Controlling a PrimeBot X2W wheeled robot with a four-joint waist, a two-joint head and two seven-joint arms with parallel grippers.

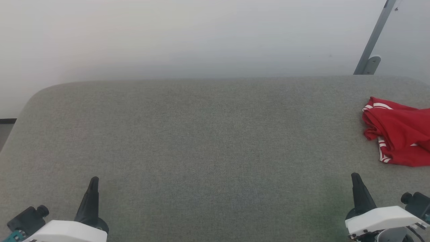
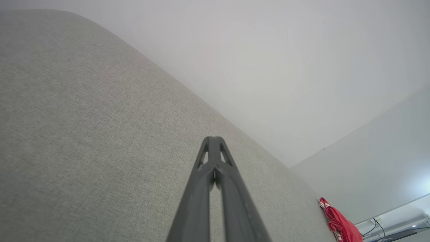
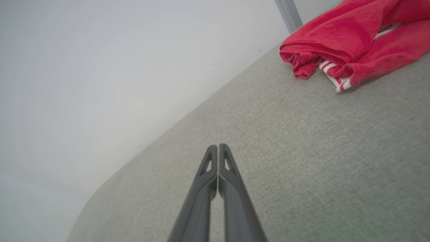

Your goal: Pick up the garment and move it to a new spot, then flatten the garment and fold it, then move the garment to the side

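While the grey fabric-covered tabletop (image 1: 201, 141) lies wide and bare between the two arms, the main risk sits at its far right end. There the red garment (image 1: 399, 134) lies in a crumpled heap that runs past the head view's right edge, near the slanted metal post (image 1: 372, 43). I cannot tell how close the heap is to the table's right edge, so a sideways nudge on the approach may push loose cloth over it. The shirt is folded over itself in several layers. A pinch on the topmost ridge may therefore lift one layer only, leaving the rest to trail, drag on the rough weave and twist, which would make flattening harder. The right gripper (image 3: 217, 147) is at the table's near side, its two dark fingers pressed together and holding nothing, with the garment ahead of it, to its right and apart from it. Arriving closed like this, it would merely poke the cloth. The left gripper (image 2: 213, 139) is likewise pinched together and empty, well apart from the heap, and a reach right across the table may overextend it. The white, red-striped trim band (image 3: 336, 77) on the heap's near side is a small target, and a slightly misplaced grasp may slip off it.
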